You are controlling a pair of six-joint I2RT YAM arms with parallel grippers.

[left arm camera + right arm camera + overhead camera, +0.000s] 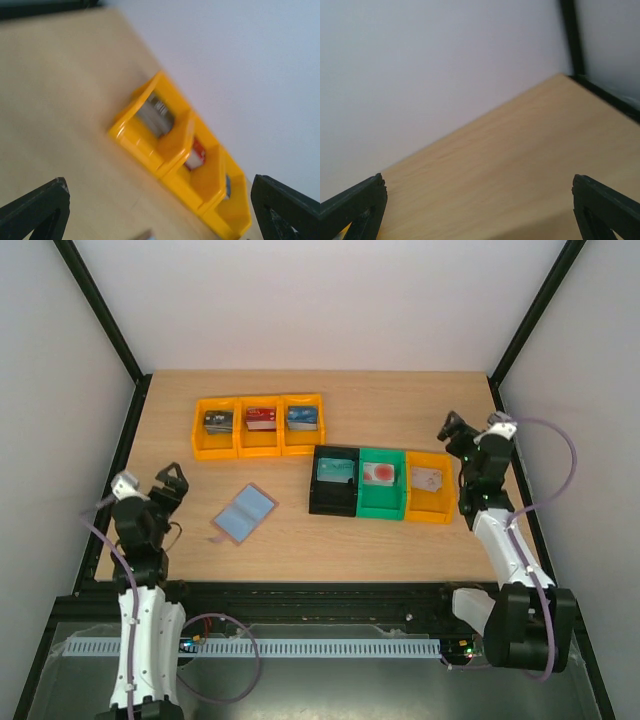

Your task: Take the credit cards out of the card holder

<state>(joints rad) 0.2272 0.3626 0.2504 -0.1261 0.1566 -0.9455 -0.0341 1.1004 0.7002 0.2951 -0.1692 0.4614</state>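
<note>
Top: card holder point(245, 513) lies open, blue side up, on the table point(300, 552), near the left gripper point(172, 483) on its right, well apart from the right gripper point(455, 430). Left wrist: fingers spread wide, yellow bins point(175, 150) ahead. Right wrist: fingers spread wide, table and wall ahead.

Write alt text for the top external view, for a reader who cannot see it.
An opened card holder, pale blue side up, lies on a wooden table. Beyond it stand six bins holding cards: three yellow, then black, green, yellow. The left tool and right tool are open and empty.
</note>
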